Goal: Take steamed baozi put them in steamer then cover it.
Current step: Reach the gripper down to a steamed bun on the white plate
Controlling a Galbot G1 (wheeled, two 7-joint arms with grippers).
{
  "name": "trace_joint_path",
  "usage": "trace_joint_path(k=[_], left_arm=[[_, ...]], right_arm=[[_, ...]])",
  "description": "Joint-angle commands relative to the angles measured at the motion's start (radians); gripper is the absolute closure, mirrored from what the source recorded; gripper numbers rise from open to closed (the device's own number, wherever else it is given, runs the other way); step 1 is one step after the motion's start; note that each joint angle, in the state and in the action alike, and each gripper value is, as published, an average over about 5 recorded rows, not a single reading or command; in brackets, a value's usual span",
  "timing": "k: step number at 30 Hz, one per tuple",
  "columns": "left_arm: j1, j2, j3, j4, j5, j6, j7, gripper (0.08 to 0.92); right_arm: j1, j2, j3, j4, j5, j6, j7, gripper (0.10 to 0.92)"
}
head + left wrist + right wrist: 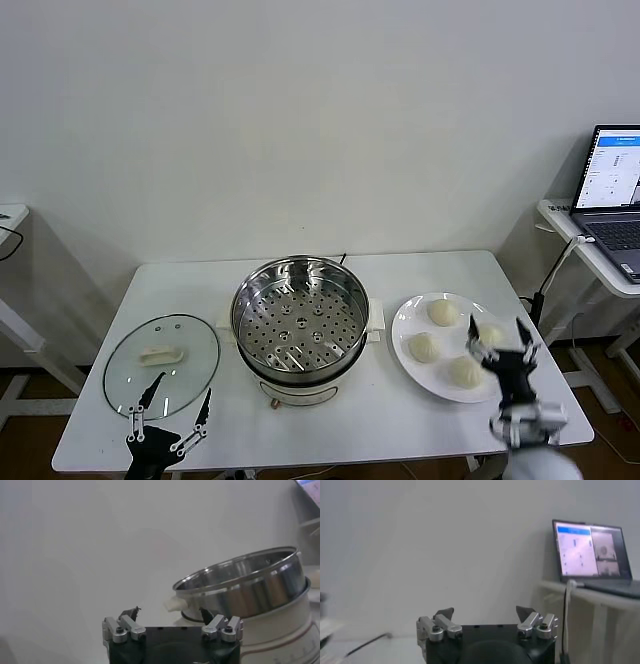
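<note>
The steamer (pixel 300 318) stands open at the table's middle, its perforated tray empty; the left wrist view shows its steel wall (pixel 250 587). Several steamed baozi (pixel 443 312) lie on a white plate (pixel 404 328) to its right. The cover (pixel 162 365), a glass lid with a cream handle, lies flat to the steamer's left. My right gripper (pixel 497 335) (pixel 485 611) hovers open over the plate's near right part, by one baozi (pixel 490 335), holding nothing. My left gripper (pixel 183 392) (pixel 169 612) is open and empty at the cover's near edge.
All of this rests on a white table (pixel 400 430) against a plain wall. A side desk with an open laptop (pixel 615 190) (pixel 590 550) stands off the right end. Another small table shows at the far left.
</note>
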Motion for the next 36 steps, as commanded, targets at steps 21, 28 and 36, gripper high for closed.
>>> trace_joint_path(k=[21,28,36], left_arm=[[-0.004,-0.008,-0.008,-0.005,-0.002,0.017,-0.016,0.177],[0.001,-0.008,-0.013,-0.005,-0.003,0.015,-0.017,0.177],[0.002,-0.017,-0.014,0.003,-0.002,0.010,-0.017,0.177]], right_arm=[[1.361,-0.157,-1.031,-1.014,-0.546,-0.054,-1.550,0.203],[1.364,-0.095,-1.121,-1.031,-0.701,-0.004,-1.554,0.203],[1.316,-0.035,-1.130,-1.072,-0.714,0.010,-1.473,0.203]])
